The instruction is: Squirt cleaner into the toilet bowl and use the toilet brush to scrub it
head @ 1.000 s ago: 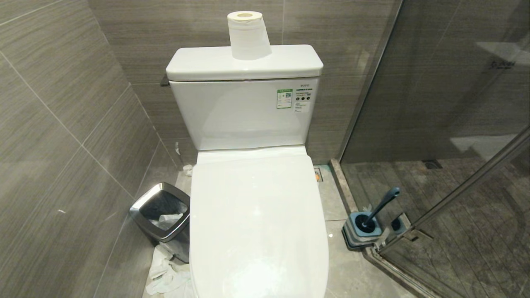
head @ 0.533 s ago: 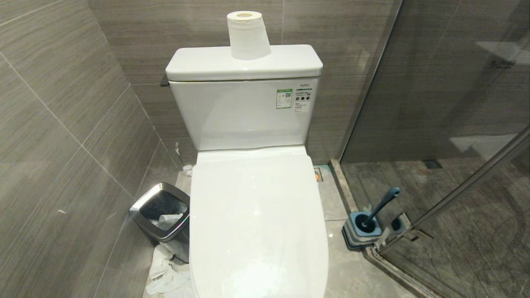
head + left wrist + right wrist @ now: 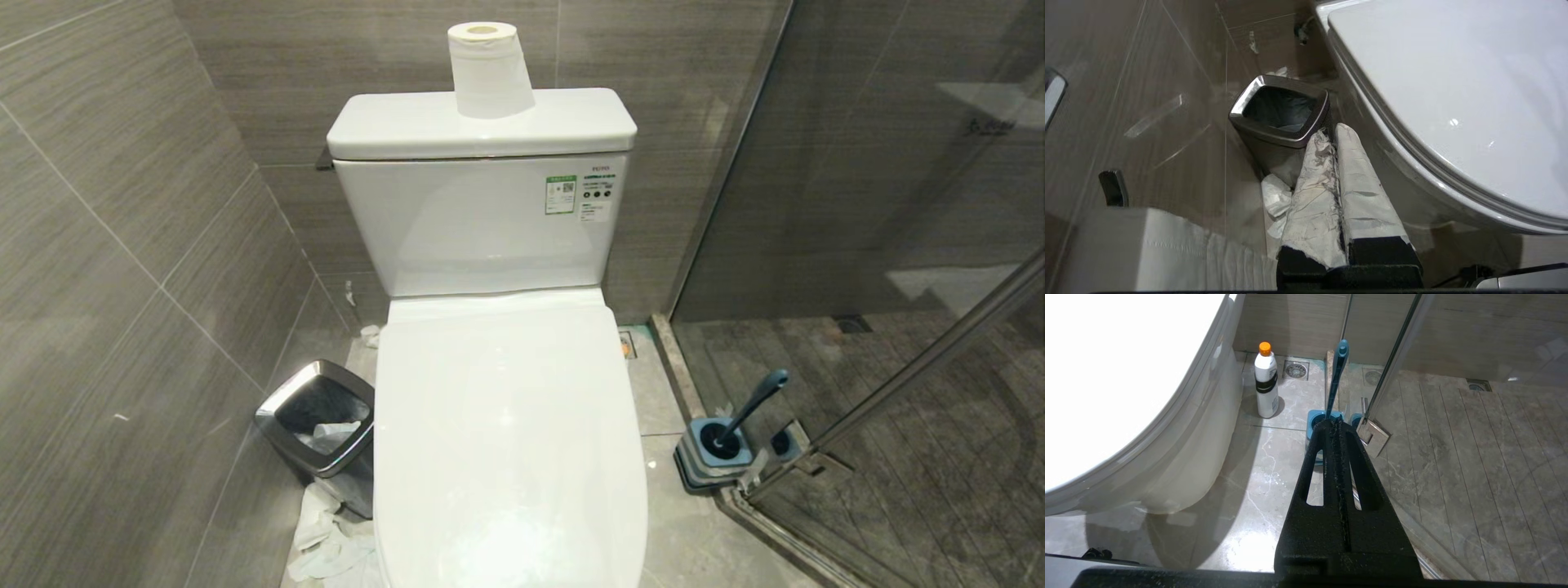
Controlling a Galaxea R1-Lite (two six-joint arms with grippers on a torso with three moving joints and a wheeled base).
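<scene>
Right claw [image 3: 1336, 426] pinched closed; only its view shows whole bottle [image 3: 1266, 381].

There was one white ceramic toilet bowl [image 3: 506, 441] with its lid down, one roll of white toilet paper [image 3: 488, 69] on the tank, one chrome-rimmed square waste bin [image 3: 320, 425], one teal-handled toilet brush [image 3: 755, 404] in one square grey-blue holder [image 3: 712, 457], one white orange-capped bottle [image 3: 1266, 380], and two floor drains [image 3: 1295, 370], one near the bottle and one in the shower.
</scene>
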